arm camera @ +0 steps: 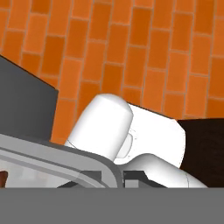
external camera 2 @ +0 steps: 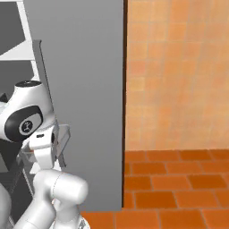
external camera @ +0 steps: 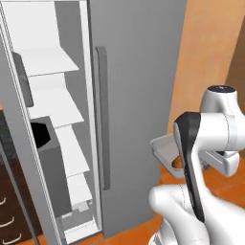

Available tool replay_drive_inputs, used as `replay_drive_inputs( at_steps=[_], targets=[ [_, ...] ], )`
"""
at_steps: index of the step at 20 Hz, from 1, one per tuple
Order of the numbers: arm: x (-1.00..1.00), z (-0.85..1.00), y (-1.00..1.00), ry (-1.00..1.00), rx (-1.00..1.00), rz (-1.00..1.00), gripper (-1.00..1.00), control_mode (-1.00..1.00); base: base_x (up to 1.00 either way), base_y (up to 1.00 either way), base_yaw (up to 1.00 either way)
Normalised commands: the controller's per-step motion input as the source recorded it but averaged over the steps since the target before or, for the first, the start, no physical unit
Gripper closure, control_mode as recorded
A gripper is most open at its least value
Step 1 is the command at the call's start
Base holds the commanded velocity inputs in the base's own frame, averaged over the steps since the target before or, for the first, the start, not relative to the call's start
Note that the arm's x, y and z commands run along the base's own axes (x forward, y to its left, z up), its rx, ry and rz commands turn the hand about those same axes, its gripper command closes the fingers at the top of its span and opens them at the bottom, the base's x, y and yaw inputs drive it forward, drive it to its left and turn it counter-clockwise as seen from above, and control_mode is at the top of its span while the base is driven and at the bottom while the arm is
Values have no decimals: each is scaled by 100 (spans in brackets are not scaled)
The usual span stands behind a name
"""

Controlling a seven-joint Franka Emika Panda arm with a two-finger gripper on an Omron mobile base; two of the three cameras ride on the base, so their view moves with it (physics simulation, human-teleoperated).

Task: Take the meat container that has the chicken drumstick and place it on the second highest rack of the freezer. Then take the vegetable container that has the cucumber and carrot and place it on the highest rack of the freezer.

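Note:
The meat container point(external camera: 162, 147) is a pale grey tray held in the air to the right of the fridge, at about the height of the lower shelves. The chicken drumstick point(external camera: 177, 163) shows as an orange-brown bit inside it, partly hidden behind my dark forearm. My gripper point(arm camera: 114, 178) is shut on the tray's rim point(arm camera: 52, 159). The same tray point(external camera 2: 63, 134) hangs by my wrist in the right base view. The freezer point(external camera: 52, 95) stands open at the left, with its top white shelf point(external camera: 48, 60) and the shelf below it point(external camera: 55, 107) bare. The vegetable container is out of view.
The fridge's closed grey door point(external camera: 139, 95) with a long bar handle point(external camera: 102, 119) stands between the tray and the freezer opening. The freezer's open door point(external camera: 19, 158) sits at the far left, beside dark drawers point(external camera: 7, 210). Orange tiled floor point(external camera 2: 179, 188) lies to the right.

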Motion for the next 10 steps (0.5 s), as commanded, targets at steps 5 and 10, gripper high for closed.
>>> replay_drive_inputs(
  at_steps=[5, 10],
  targets=[
    [0, 0, 0, 0, 0, 0, 100, 100, 31, 35, 33],
    [0, 0, 0, 0, 0, 0, 100, 100, 41, 44, 26]
  ],
)
